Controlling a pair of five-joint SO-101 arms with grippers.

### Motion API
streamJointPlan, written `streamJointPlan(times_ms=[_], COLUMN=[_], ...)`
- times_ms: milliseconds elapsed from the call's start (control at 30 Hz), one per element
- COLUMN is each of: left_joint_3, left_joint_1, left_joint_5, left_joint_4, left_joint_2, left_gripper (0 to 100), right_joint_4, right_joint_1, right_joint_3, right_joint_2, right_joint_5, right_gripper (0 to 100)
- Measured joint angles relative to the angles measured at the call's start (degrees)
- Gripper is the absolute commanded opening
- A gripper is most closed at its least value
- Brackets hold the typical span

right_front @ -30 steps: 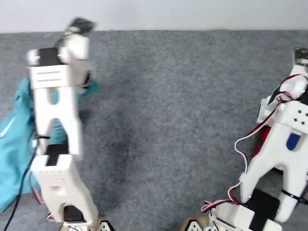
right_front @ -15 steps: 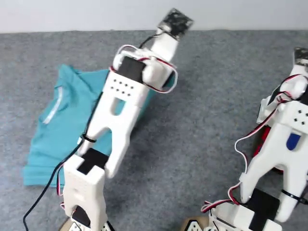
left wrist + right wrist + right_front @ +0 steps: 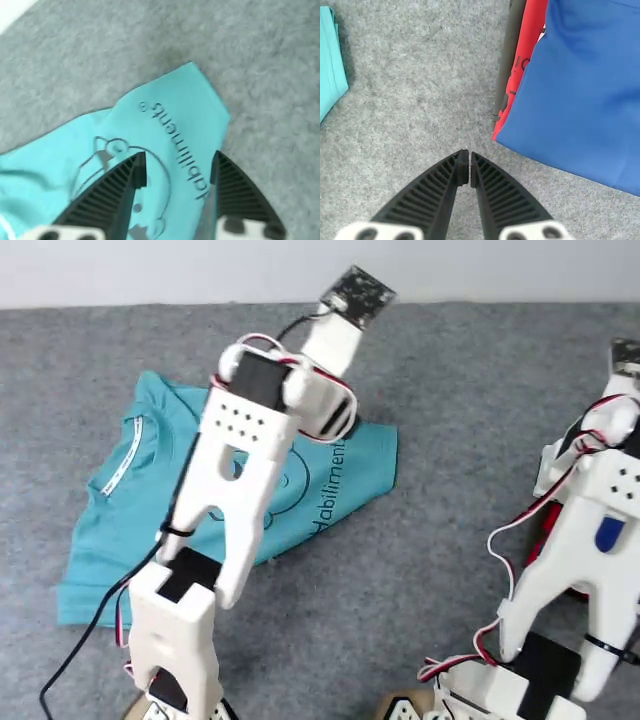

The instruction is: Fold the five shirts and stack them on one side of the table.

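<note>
The teal shirt [image 3: 110, 530] lay on the left half of the grey counter [image 3: 450, 390]. It was partly folded and fairly smooth, with its collar [image 3: 122, 455] toward the far left and its right edge near the counter's middle. Its printed side faced up, showing a dark line drawing [image 3: 107, 155] with one line of dark lettering [image 3: 180, 140] beside it. The left arm [image 3: 235, 470] extended over the shirt. The left jaws stood released, spread over the printed area and gripping nothing. The right arm [image 3: 590, 530] stood at the right edge of the counter. The right jaws were clenched tip to tip on nothing, over bare counter. Close by them lay a stack with a blue shirt [image 3: 580, 90] on top, a red shirt [image 3: 527, 55] beneath it, and a dark layer [image 3: 507, 60] lowest.
</note>
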Motion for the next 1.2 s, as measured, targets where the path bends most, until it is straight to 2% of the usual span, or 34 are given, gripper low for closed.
streamJointPlan(times_ms=[167, 400, 567, 767, 867, 967, 1067, 1200], left_joint_3=[4.92, 31.38, 51.52, 68.4, 73.76, 78.59, 83.34, 89.67], left_joint_1=[-6.33, -17.93, -32.88, -54.86, -64.44, -70.59, -73.23, -74.11], left_joint_5=[-4.84, -14.42, -26.29, -48.26, -59.78, -68.75, -73.32, -75.25], left_joint_4=[0.44, 0.53, 0.53, 0.35, -3.08, -7.65, -13.45, -21.1], left_joint_2=[-8.18, -27.87, -41.23, -47.38, -47.65, -47.65, -47.65, -47.65], left_gripper=[22, 21, 21, 22, 22, 22, 22, 22], right_joint_4=[0.0, 0.0, 0.0, -0.09, -0.44, -0.97, -0.97, -0.97], right_joint_1=[0.0, 0.0, 0.0, 0.0, 0.0, 0.0, 0.0, 0.0], right_joint_3=[0.0, 4.75, 13.89, 21.89, 23.91, 24.18, 24.18, 24.18], right_joint_2=[-1.76, -4.66, -9.23, -14.33, -15.91, -16.53, -16.62, -16.62], right_joint_5=[0.0, 0.0, 0.0, 0.0, 0.0, 0.0, 0.0, 0.0], right_gripper=[0.9, 0.9, 0.9, 0.9, 0.9, 0.9, 0.9, 0.9])
